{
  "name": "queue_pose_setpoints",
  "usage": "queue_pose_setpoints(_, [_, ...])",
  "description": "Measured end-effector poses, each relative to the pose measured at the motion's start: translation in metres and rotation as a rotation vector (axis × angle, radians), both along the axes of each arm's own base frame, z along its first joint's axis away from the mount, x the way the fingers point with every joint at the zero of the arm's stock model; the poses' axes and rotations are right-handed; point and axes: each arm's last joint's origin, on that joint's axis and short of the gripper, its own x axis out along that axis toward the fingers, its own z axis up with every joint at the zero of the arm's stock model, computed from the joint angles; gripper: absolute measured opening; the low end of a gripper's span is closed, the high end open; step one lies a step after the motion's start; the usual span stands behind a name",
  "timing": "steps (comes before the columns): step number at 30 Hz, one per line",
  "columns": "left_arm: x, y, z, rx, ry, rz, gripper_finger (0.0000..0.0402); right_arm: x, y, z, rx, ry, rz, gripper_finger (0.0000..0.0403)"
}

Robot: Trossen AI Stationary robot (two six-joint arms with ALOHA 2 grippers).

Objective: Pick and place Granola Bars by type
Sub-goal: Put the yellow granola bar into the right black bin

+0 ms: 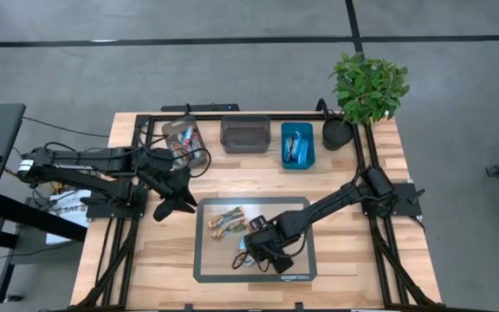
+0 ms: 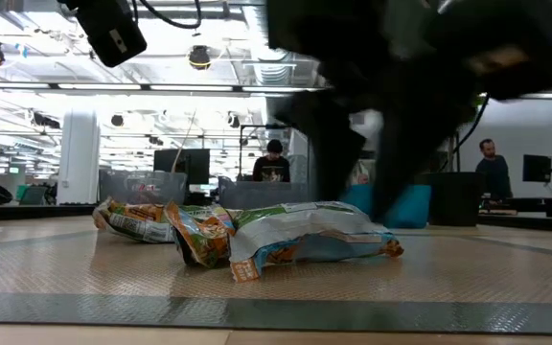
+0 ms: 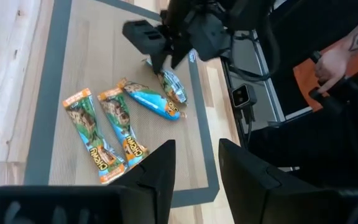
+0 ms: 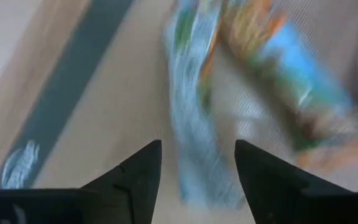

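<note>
The worktop (image 1: 345,260) is pale, streaked wood framed by black rails, and on it lies a tan mat (image 1: 294,217) with a dark grey border. Two Granola Bars (image 3: 86,134) are green and cream with orange ends, another (image 3: 154,102) is bright blue with an orange tip, and a fourth (image 3: 171,86) is silver and green. Along the far edge stand a clear bin (image 1: 184,139), a grey bin (image 1: 244,133) and a blue bin (image 1: 297,145), beside a green plant (image 1: 369,85) in a black pot. Both arms are black

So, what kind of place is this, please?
Probably a robotics lab inside a big open office: a wooden table fitted with two robot arms, ceiling lights, and people at desks with monitors behind.
</note>
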Motion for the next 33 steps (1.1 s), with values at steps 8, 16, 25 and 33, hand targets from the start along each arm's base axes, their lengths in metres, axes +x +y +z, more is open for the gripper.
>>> queue_pose_setpoints(8, [-0.001, 0.0, -0.001, 0.0, 0.01, 0.009, 0.0114, 0.007, 0.0, -0.021, 0.013, 0.036, -0.012, 0.0172])
queue_pose_setpoints(16, [-0.001, 0.0, 0.0, 0.003, 0.007, 0.011, 0.0114, 0.007, -0.01, -0.022, 0.007, 0.084, -0.085, 0.0063])
queue_pose_setpoints(25, [0.001, 0.001, 0.002, 0.024, -0.021, 0.041, 0.0114, 0.01, -0.033, 0.021, 0.078, -0.021, -0.202, 0.0038])
queue_pose_setpoints(33, [0.008, 0.006, 0.009, 0.115, -0.121, 0.193, 0.0114, 0.016, -0.105, 0.088, 0.105, -0.276, -0.542, 0.0047])
